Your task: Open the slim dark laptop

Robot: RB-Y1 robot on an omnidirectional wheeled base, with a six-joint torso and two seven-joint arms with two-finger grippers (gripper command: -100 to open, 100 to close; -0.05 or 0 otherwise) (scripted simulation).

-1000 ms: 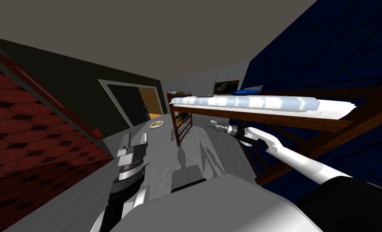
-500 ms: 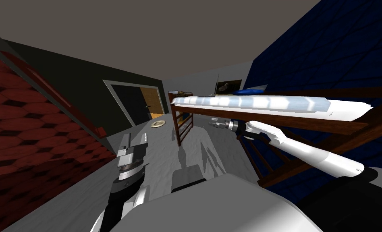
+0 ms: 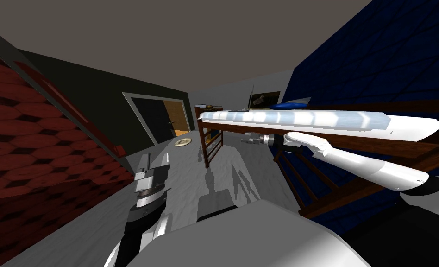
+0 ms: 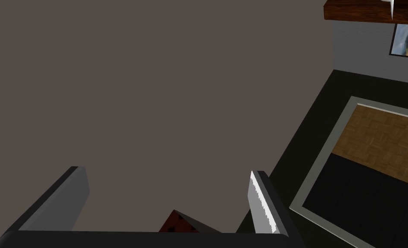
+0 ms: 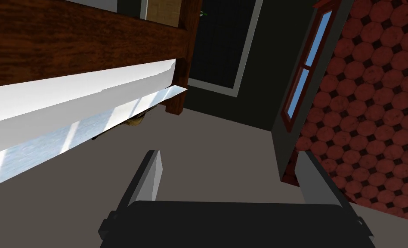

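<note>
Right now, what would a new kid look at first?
Probably the tall wooden bed with its bright white mattress, on the right beside the deep blue wall. My right claw reaches out close to that mattress. On the left, a red patterned wall stands out.

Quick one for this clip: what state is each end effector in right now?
Left end effector: open, holding nothing.
Right end effector: open, holding nothing, up near the bed frame.
</note>
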